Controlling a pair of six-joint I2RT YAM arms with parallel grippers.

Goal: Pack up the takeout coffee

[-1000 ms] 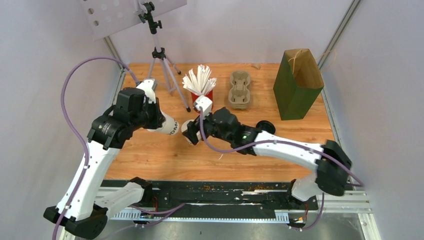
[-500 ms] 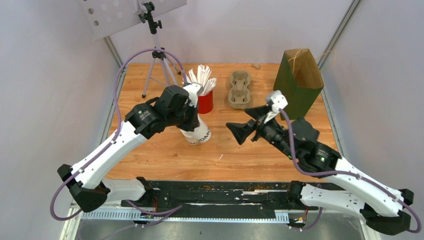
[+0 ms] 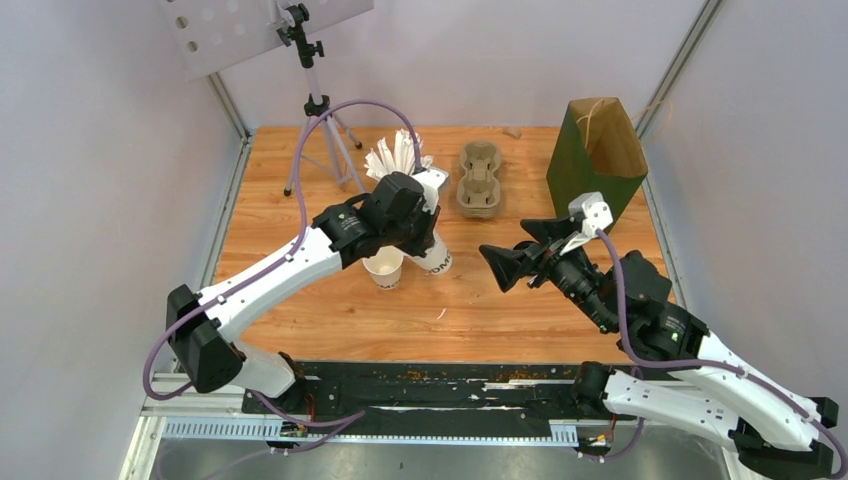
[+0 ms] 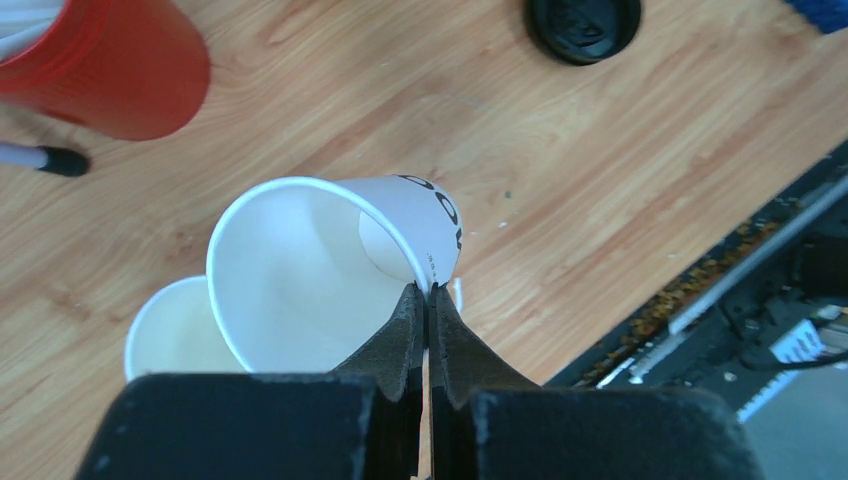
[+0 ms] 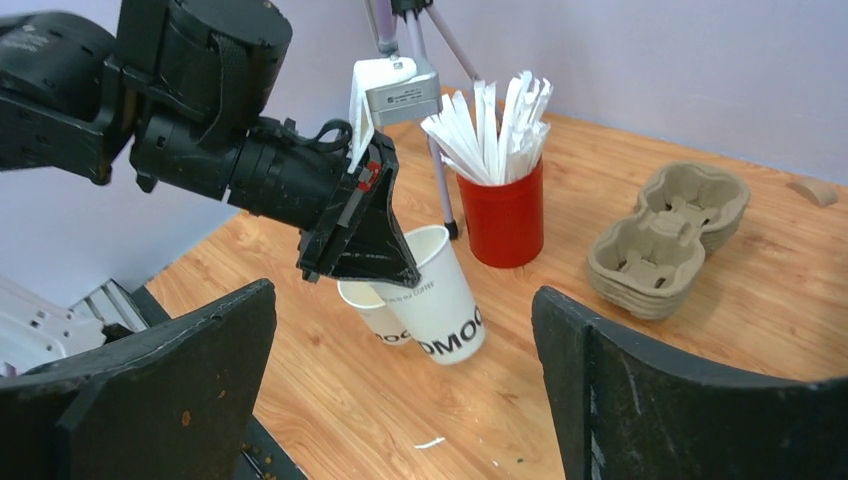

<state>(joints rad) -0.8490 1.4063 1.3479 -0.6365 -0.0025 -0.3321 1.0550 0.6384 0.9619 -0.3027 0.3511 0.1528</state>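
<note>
Swung rightward to frame centre, left gripper [image 4: 425, 293] pinches tight the rim of a tilted lidless paper cup [image 4: 330, 250] beside the second cup [image 4: 165, 335]; right gripper [image 3: 508, 262] gapes empty; best lowered upright, slowly.

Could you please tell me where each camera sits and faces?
Top external: overhead from behind, looking down at the table; left arm, right arm show.
Left wrist: looks down past shut left claw pinching a white cup's rim.
Right wrist: faces across the table; open right claw frames it.
Shared: that cup, in all three.
</note>
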